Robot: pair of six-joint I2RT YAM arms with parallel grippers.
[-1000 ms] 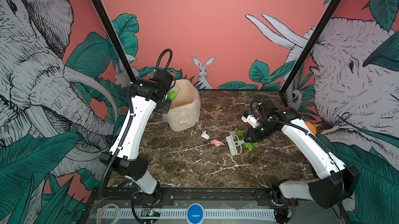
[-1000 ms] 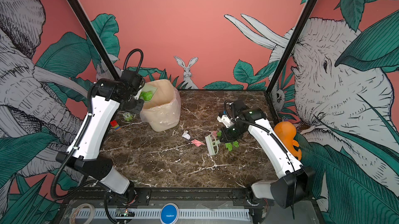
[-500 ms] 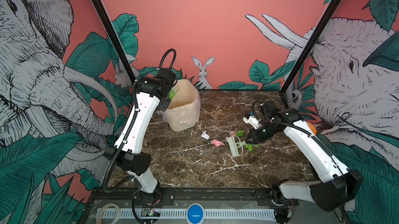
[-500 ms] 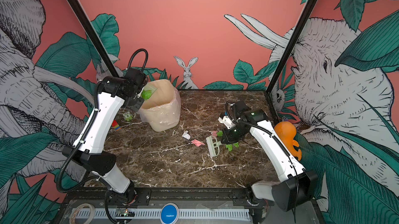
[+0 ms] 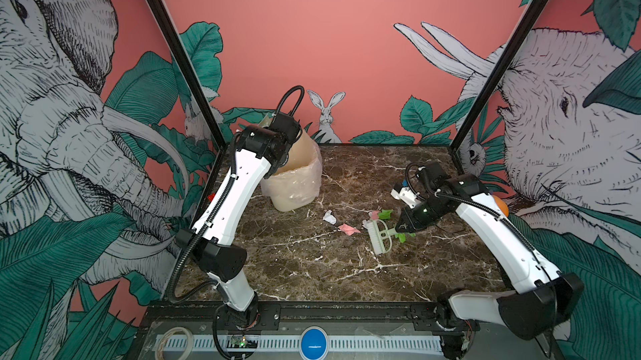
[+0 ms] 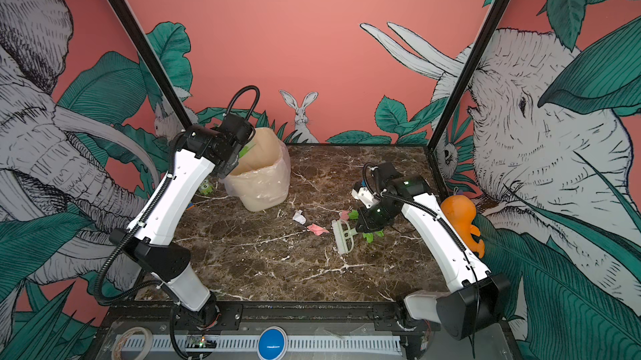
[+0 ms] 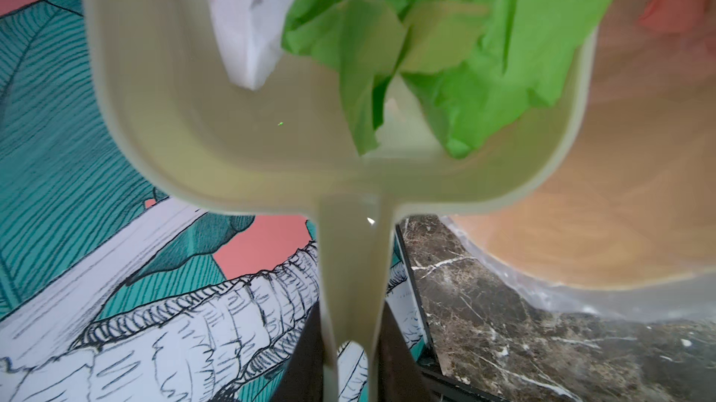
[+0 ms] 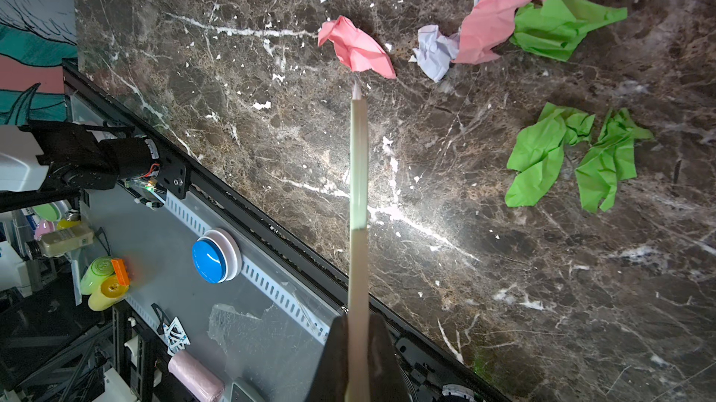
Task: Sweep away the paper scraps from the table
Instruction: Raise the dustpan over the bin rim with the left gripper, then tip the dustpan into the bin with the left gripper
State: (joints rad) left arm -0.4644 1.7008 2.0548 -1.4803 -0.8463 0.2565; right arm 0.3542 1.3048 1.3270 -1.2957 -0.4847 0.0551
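L jaws clamped on pan (image 7: 232, 140) handle, pan held up at bin (image 6: 263, 181) rim w/ green + white scraps (image 7: 484, 70) lying in it. Looked like the dump step, load not yet tipped out. R jaws shut tight on brush (image 5: 379, 237) handle, brush low over bench (image 5: 312, 271), mid-right. Loose scraps (image 8: 538, 160) (pink, white, green) lay on bench around brush head, one pink bit just beside its tip. Next prob: tilt pan more so the paper slides into bin, then set pan down by the pile and brush toward it. Bench dark brown marble, white veins, black frame. Walls pink w/ elephant/rabbit/leaf mural; orange toy (image 6: 461, 219) off bench R side.
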